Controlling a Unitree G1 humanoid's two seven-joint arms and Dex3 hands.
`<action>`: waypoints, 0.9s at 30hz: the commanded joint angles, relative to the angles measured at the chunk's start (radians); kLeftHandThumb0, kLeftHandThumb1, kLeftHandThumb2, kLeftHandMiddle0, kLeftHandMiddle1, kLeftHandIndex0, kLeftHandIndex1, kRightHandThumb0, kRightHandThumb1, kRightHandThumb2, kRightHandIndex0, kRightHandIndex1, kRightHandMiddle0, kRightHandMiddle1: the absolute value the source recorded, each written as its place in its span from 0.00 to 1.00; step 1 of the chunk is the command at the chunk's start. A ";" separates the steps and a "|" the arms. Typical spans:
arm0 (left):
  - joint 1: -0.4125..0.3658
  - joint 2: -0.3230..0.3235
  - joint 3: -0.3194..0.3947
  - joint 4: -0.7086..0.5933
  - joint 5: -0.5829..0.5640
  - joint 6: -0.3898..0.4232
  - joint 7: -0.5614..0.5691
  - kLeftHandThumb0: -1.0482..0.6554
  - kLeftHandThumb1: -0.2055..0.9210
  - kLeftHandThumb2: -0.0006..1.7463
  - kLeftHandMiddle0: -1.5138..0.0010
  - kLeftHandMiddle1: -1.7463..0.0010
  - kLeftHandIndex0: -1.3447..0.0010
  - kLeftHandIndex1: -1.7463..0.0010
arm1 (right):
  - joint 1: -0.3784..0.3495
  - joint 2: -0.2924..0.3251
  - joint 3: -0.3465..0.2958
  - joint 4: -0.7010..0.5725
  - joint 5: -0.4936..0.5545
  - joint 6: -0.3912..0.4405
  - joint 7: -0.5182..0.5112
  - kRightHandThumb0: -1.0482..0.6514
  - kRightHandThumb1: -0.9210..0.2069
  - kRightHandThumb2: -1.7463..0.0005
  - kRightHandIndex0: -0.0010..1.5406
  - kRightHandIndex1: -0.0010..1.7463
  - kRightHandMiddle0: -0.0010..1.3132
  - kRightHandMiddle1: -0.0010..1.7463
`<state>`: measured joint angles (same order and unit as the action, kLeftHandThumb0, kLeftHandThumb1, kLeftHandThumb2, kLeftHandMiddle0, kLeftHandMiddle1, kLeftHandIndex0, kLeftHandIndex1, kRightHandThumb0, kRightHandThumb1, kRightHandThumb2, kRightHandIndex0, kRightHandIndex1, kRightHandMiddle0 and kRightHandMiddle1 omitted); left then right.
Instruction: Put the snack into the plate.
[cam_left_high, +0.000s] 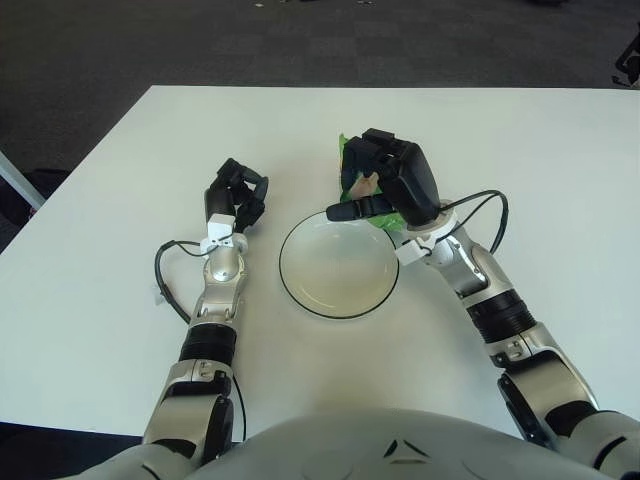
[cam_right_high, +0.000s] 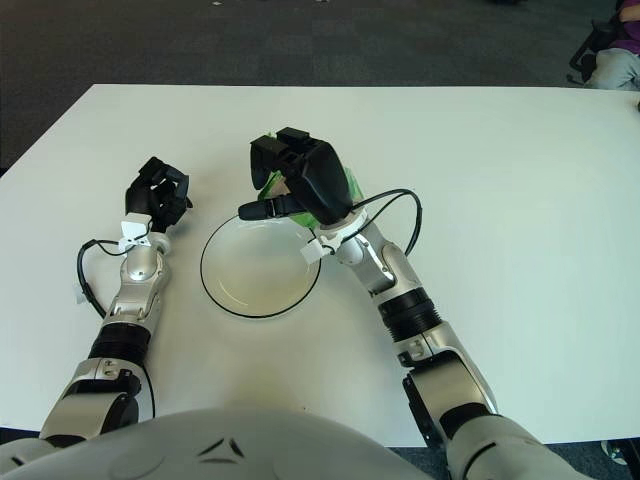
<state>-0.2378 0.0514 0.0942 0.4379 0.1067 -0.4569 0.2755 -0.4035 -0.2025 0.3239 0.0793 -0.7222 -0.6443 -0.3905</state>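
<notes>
A green snack bag (cam_left_high: 352, 180) is held above the far rim of the plate, mostly hidden behind my right hand (cam_left_high: 385, 185), whose fingers are shut on it. The plate (cam_left_high: 338, 264) is a shallow white dish with a dark rim in the middle of the white table, with nothing in it. My left hand (cam_left_high: 238, 194) shows to the left of the plate with its fingers curled and nothing in them.
The white table (cam_left_high: 520, 140) stretches wide on all sides of the plate. A black cable (cam_left_high: 165, 275) loops beside my left forearm, and another (cam_left_high: 490, 215) arcs by my right wrist. Dark carpet lies beyond the far table edge.
</notes>
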 joint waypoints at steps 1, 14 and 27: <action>0.015 -0.013 -0.004 0.030 0.011 0.009 0.011 0.48 1.00 0.16 0.36 0.00 0.44 0.00 | 0.018 -0.002 -0.009 -0.075 -0.008 0.047 0.050 0.69 0.01 0.91 0.54 1.00 0.51 1.00; 0.015 -0.015 -0.005 0.027 -0.016 0.013 -0.022 0.49 1.00 0.16 0.36 0.00 0.46 0.00 | 0.041 -0.023 -0.011 -0.121 -0.044 0.076 0.079 0.68 0.02 0.89 0.54 1.00 0.49 1.00; 0.019 -0.010 -0.010 0.022 -0.001 0.009 -0.026 0.50 1.00 0.16 0.37 0.00 0.47 0.00 | 0.074 -0.040 -0.042 -0.120 0.145 0.075 0.212 0.62 0.09 0.77 0.35 0.88 0.37 0.76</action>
<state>-0.2408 0.0437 0.0919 0.4404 0.0913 -0.4481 0.2500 -0.3289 -0.2296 0.3012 -0.0400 -0.6275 -0.5666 -0.2077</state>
